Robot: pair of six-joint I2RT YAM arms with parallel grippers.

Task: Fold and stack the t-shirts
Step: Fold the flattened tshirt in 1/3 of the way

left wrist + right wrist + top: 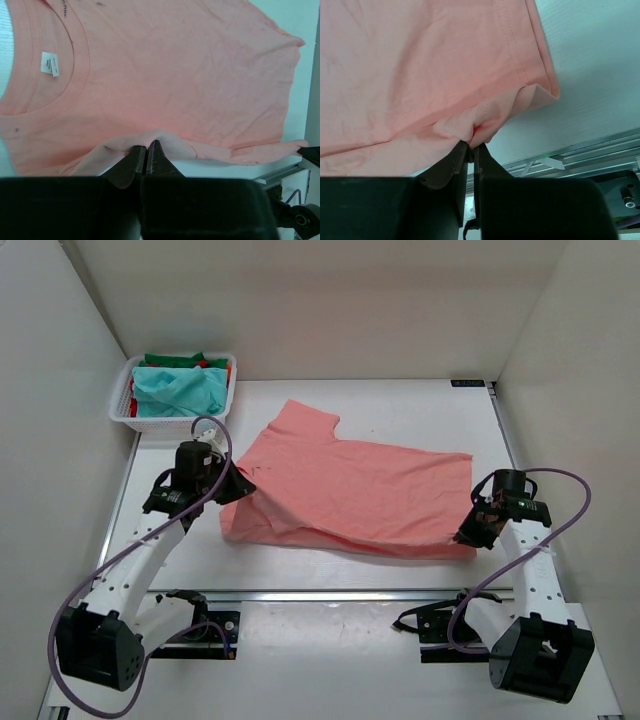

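A salmon-pink t-shirt [350, 490] lies spread across the table, its near edge lifted. My left gripper [238, 483] is shut on a pinch of the shirt's left side; in the left wrist view [147, 149] the cloth bunches over the fingertips, with the collar and white label [49, 63] beyond. My right gripper [466, 532] is shut on the shirt's near right corner; the right wrist view [473, 146] shows a fold of hem [485, 120] pinched between the jaws. Teal [180, 390], green [175, 360] and red [215, 365] shirts lie in the basket.
A white lattice basket [170, 422] stands at the back left corner. White walls close in the table on the left, back and right. An aluminium rail [340, 595] runs along the near edge, between the arm bases.
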